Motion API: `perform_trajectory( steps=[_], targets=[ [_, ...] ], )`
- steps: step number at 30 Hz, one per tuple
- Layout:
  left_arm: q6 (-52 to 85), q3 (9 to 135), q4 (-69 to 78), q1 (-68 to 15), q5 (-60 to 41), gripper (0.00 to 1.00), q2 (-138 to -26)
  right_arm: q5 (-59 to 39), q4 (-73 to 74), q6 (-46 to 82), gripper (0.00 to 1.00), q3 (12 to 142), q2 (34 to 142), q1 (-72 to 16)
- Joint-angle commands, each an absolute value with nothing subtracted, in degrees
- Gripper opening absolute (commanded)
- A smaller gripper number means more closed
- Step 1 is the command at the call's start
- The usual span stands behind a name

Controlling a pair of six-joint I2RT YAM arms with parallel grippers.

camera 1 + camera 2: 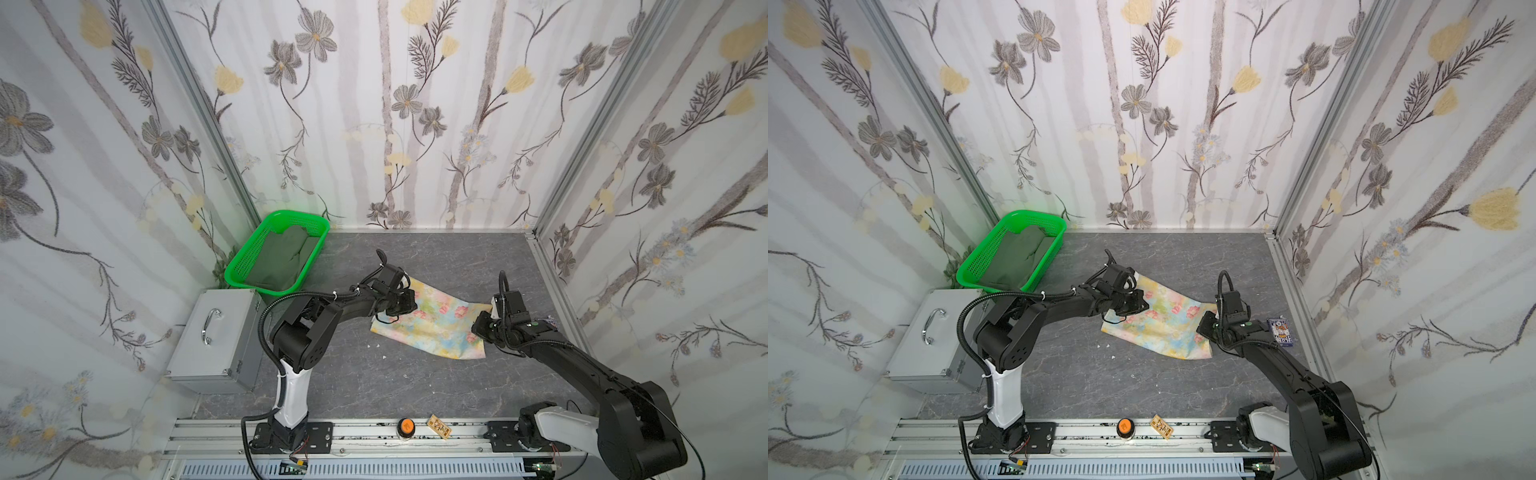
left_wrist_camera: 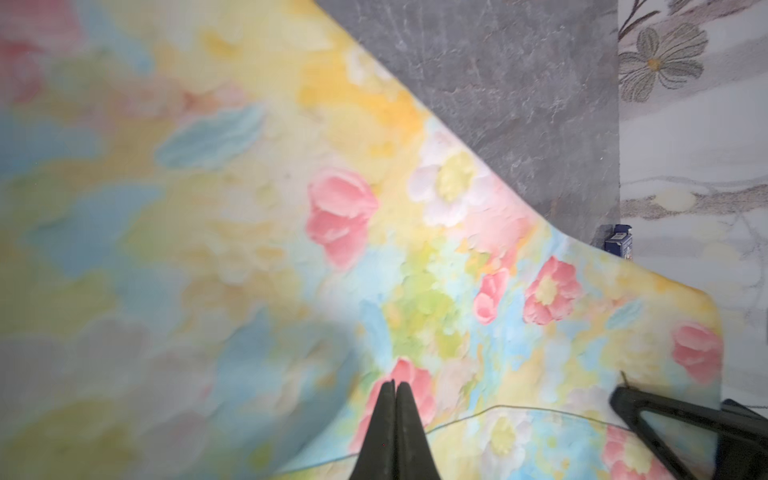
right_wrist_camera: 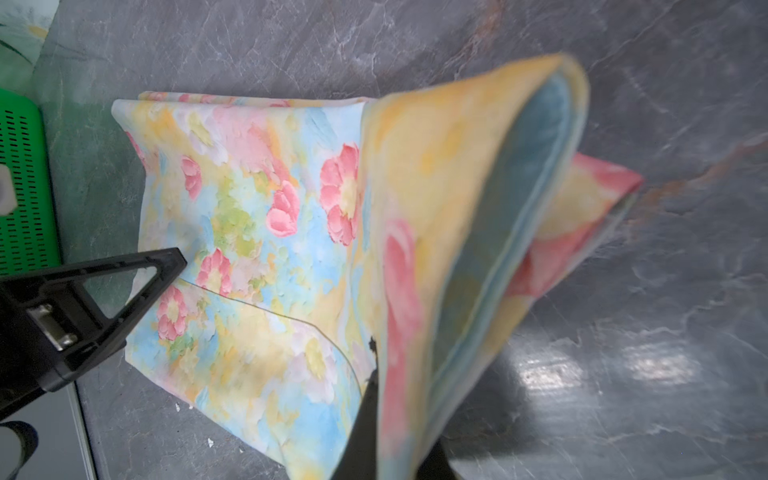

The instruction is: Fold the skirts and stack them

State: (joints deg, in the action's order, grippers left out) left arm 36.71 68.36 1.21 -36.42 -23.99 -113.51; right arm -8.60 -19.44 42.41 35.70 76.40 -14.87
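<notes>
As folding needs both edges raised, I have left claw [image 2: 395, 388] and right claw [image 1: 482, 324] pinched closed on the mid-frame floral skirt [image 1: 436, 328].

Your left arm [image 1: 316, 324] and right arm [image 1: 582, 365] are matte black with rounded joint housings. Each has a glossy white lower link [image 1: 291, 395] on a black base plate [image 1: 320, 432] fixed with silver screws. A black corrugated hose [image 1: 262, 328] loops beside the left arm, a green light [image 1: 530, 323] glows near the right wrist, and the black fingers [image 2: 409, 436] taper to narrow tips.
</notes>
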Motion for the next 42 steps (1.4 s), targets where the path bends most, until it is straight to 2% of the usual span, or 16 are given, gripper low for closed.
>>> perform_trajectory(
  steps=[1, 9, 20, 35, 42],
  targets=[
    [35.3, 67.0, 1.5, -36.0, -22.8, 0.00, -112.5, -5.7, -26.3, 41.0, 0.00, 37.6, 74.4, -13.8],
    [34.2, 66.2, 1.7, -36.1, -21.9, 0.00, -114.2, -3.6, -35.2, 38.5, 0.00, 41.7, 70.2, -11.9],
    [38.1, 66.0, 5.0, -42.2, -21.6, 0.00, -116.5, -2.4, -40.7, 35.8, 0.00, 48.4, 70.1, -11.2],
    [46.1, 64.7, 15.6, -47.4, -23.7, 0.00, -118.1, -2.7, -44.6, 30.5, 0.00, 57.1, 79.0, -11.2],
    [46.4, 64.5, 16.2, -48.0, -23.4, 0.00, -118.4, -1.6, -44.7, 29.2, 0.00, 63.1, 85.5, -14.8]
  ],
)
